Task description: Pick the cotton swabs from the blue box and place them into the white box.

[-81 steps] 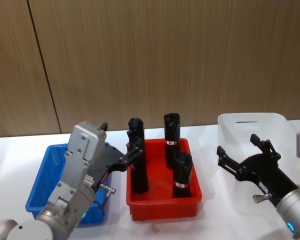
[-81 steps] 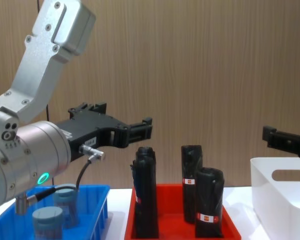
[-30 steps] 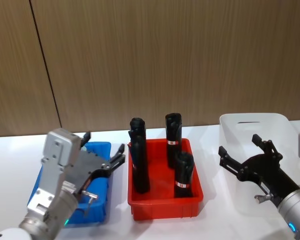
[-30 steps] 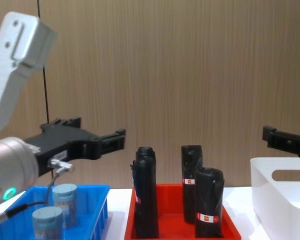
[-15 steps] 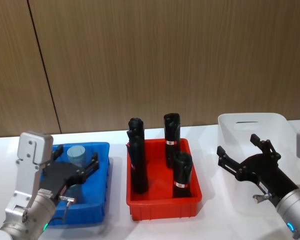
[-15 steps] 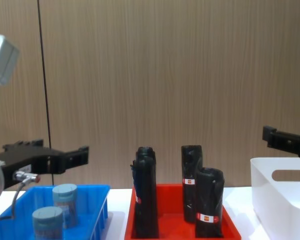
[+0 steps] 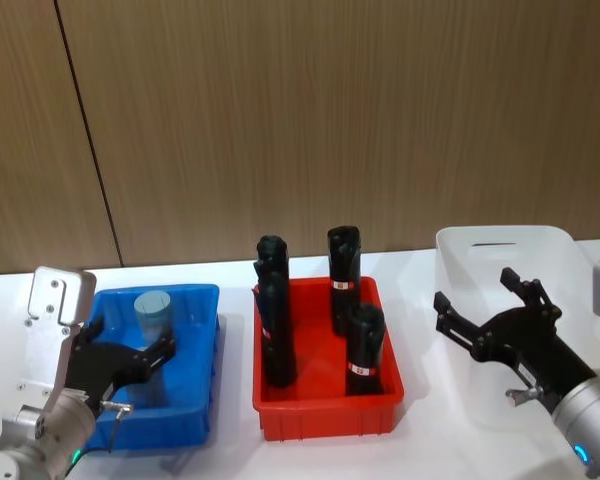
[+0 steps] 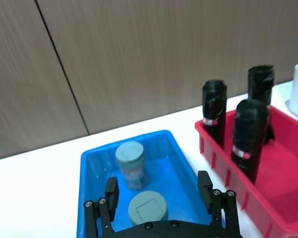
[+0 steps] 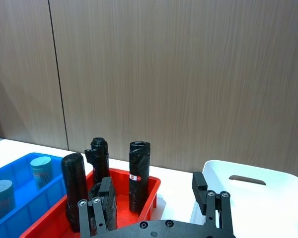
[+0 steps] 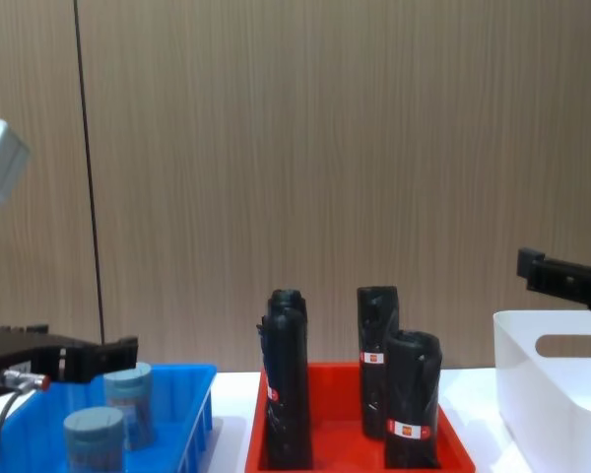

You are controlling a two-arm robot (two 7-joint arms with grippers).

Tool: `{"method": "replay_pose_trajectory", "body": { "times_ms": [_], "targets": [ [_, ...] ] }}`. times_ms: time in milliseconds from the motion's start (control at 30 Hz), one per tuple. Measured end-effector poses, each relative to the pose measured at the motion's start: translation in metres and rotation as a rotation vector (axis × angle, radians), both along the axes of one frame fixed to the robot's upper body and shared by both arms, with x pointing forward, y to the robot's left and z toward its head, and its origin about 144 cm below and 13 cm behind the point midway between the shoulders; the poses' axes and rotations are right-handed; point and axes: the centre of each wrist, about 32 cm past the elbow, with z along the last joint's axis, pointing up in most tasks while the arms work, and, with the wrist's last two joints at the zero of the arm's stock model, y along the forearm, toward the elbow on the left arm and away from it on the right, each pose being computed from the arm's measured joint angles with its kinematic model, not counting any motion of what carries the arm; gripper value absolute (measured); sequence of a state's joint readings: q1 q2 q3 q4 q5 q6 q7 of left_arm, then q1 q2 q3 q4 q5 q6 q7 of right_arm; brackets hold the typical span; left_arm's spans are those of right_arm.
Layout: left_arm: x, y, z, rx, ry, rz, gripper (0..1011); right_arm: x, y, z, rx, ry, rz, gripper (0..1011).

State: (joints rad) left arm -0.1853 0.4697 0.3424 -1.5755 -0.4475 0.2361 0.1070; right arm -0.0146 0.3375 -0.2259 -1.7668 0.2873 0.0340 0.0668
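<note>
Two cotton swabs jars stand in the blue box [image 8: 181,163]: a far jar [image 8: 131,165] and a near jar [image 8: 147,210], both clear with grey-blue lids. My left gripper [image 8: 158,183] hovers open over the box's near end, its fingers on either side of the near jar and above it. In the head view the left gripper [image 7: 132,338] covers the near jar, and the far jar [image 7: 152,312] shows behind it. My right gripper [image 7: 475,290] hangs open in front of the white box [image 7: 500,240], holding nothing.
A red tray [image 7: 325,405] with four upright black wrapped rolls [image 7: 274,315] sits between the blue box and the white box. A wooden wall runs close behind the white table. The rolls stand taller than the jars.
My left gripper has swung back from beside the rolls to the left and come down over the blue box, uncovering the far jar. The right arm has stayed still.
</note>
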Motion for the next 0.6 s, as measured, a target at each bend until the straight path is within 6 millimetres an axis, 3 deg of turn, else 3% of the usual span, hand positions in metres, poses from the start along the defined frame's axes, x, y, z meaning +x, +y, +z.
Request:
{"method": "replay_pose_trajectory", "body": {
  "times_ms": [600],
  "targets": [
    [0.018,0.005,-0.012,0.006,0.101,0.063,1004,0.0,0.0,0.0,0.0,0.0,0.0,1002]
  ]
}}
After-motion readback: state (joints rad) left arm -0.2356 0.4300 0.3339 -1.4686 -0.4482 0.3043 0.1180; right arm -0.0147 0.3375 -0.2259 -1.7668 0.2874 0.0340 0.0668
